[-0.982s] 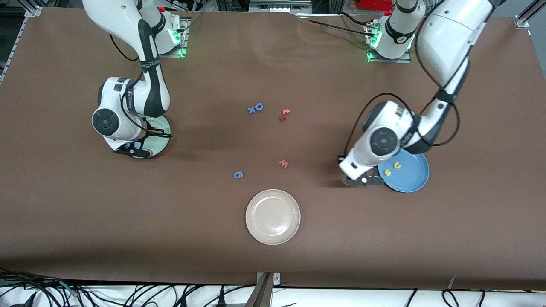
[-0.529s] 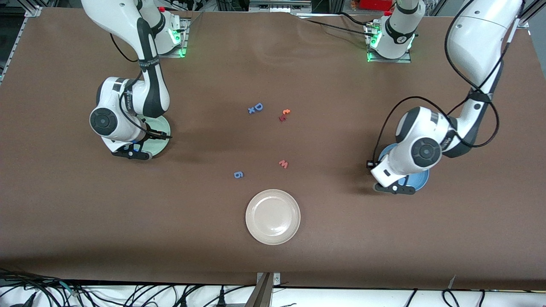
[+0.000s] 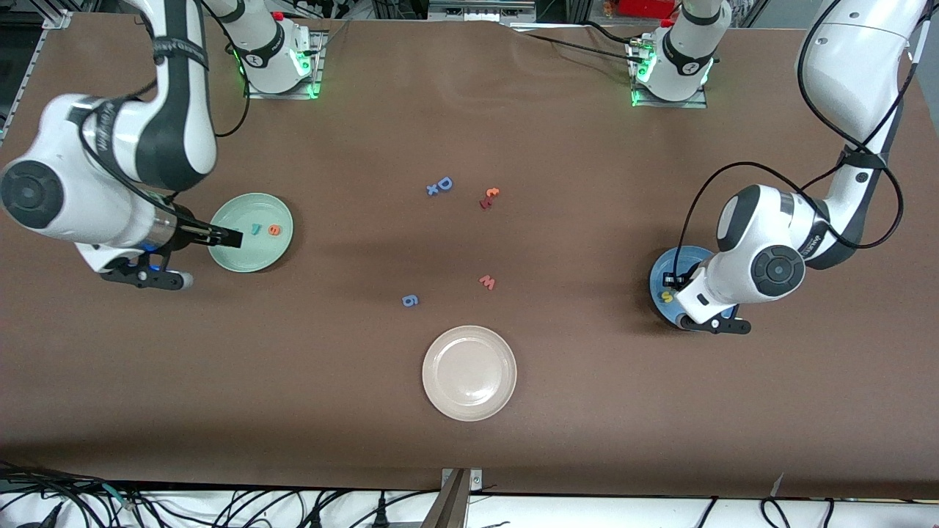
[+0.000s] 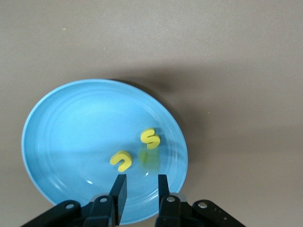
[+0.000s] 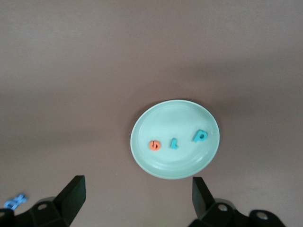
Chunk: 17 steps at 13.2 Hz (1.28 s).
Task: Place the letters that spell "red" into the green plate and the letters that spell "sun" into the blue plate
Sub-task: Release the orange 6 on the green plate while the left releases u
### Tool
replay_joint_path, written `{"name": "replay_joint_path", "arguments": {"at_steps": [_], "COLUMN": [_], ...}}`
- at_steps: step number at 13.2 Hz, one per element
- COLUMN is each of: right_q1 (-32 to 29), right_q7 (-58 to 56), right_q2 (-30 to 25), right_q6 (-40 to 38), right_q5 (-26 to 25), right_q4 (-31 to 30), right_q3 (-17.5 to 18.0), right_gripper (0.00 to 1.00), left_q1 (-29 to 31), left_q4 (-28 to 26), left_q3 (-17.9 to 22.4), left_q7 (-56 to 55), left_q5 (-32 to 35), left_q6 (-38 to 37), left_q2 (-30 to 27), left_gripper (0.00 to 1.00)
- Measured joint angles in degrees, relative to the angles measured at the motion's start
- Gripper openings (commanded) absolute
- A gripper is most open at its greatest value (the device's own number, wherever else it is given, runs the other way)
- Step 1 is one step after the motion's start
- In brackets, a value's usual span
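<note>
The green plate holds the orange "e", teal "r" and teal "d". In the front view only the "r" and "e" show on the green plate. My right gripper is open wide and empty, high over the table beside that plate's rim. The blue plate holds the yellow "s", the yellow "u" and a blurred green "n". My left gripper hangs low over this plate's rim, fingers slightly open, nothing between them.
A beige-white plate lies near the front camera at mid-table. Loose letters lie in the middle: a blue "D" with a small "x", a red and orange pair, a red "w", a blue "g".
My right gripper opened, rose and swung off the green plate, uncovering its letters. My left arm moved over the blue plate and its fingers parted a little; the green "n" now lies there.
</note>
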Motion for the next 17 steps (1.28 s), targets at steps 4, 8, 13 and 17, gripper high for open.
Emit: {"name": "replay_joint_path", "arguments": {"at_steps": [4, 8, 13, 17], "right_q1": [-1.19, -2.09, -10.88, -25.80], "right_q7": [0.02, -0.01, -1.70, -1.85], "right_q2": [0.01, 0.10, 0.31, 0.14], "right_q6": [-7.83, -7.99, -8.09, -9.09], "right_q5": [0.00, 0.24, 0.26, -5.89], "right_q4": [7.75, 9.49, 12.75, 16.62], "right_q3": [-0.55, -1.13, 6.63, 23.95], "right_gripper": [0.99, 0.99, 0.99, 0.99], "left_q1": [0.93, 0.94, 1.65, 1.97], "left_q4": [-0.06, -0.04, -0.03, -0.03], "left_q3": [0.00, 0.00, 1.69, 1.71], "left_q7": [0.36, 0.35, 0.34, 0.30], "left_q5": [0.00, 0.00, 0.00, 0.00], "left_q6": [-0.47, -0.68, -1.33, -1.48], "left_q2": [-0.50, -0.67, -0.71, -0.72], "left_gripper": [1.00, 1.00, 1.00, 1.00]}}
